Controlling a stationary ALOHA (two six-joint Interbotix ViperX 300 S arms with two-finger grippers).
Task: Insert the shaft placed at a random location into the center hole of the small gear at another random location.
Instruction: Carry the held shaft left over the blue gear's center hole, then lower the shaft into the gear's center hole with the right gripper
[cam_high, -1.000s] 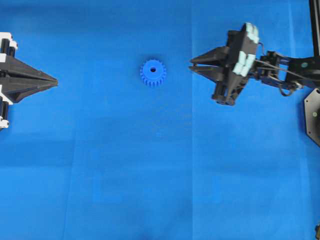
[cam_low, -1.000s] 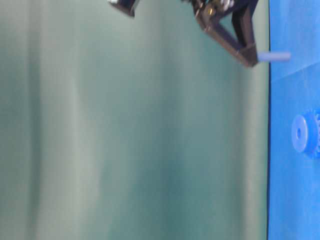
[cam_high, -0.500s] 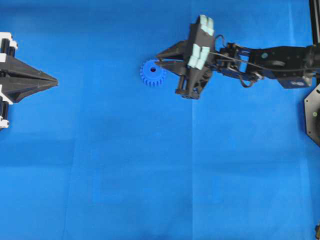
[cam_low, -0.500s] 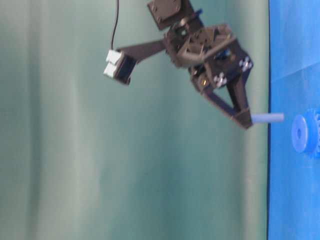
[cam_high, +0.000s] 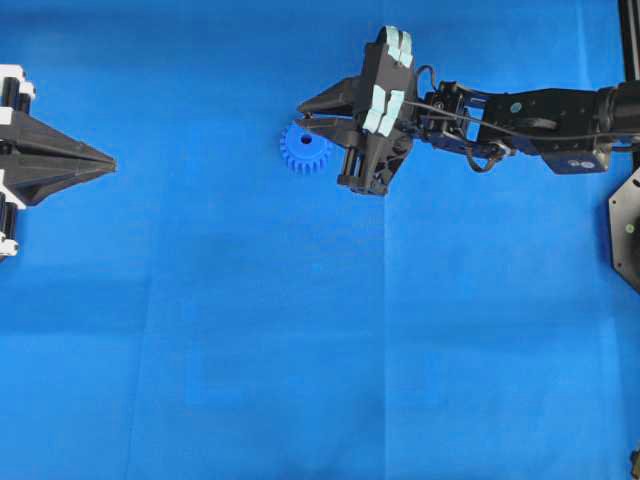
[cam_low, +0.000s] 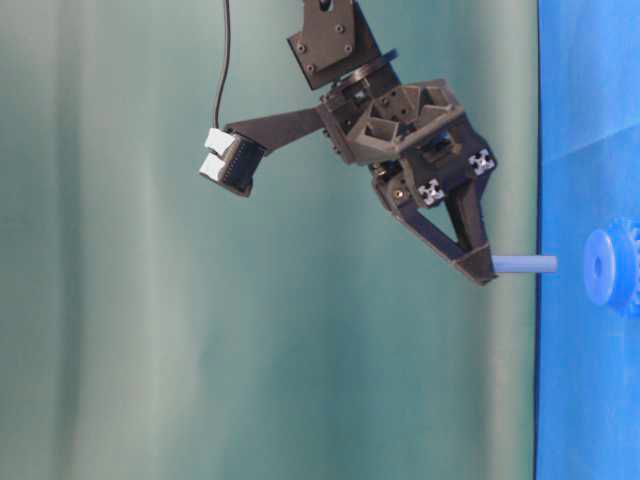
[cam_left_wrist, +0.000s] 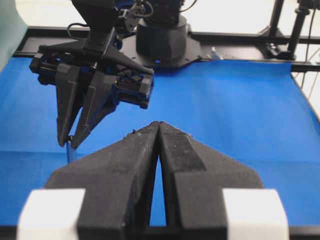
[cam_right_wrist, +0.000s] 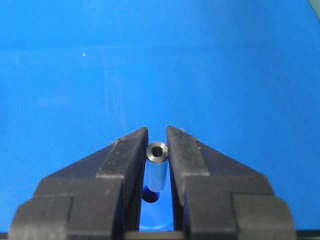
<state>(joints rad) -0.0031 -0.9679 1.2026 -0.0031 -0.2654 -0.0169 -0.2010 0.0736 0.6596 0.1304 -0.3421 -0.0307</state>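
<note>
At the far left the left gripper (cam_high: 108, 160) rests with jaws together, holding nothing. Just left of centre sits the small gear (cam_high: 304, 148) on the blue cloth (cam_high: 300, 350), its center hole (cam_low: 598, 268) facing up. The right gripper (cam_high: 303, 113), jaws clamped on the shaft (cam_right_wrist: 156, 170), hovers just above. A slightly tilted or offset pin could catch the hub rim and shove the gear. No readable writing

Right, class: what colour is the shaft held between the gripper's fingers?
Blue. The shaft shows best in the right wrist view, clamped in the right gripper.
</note>
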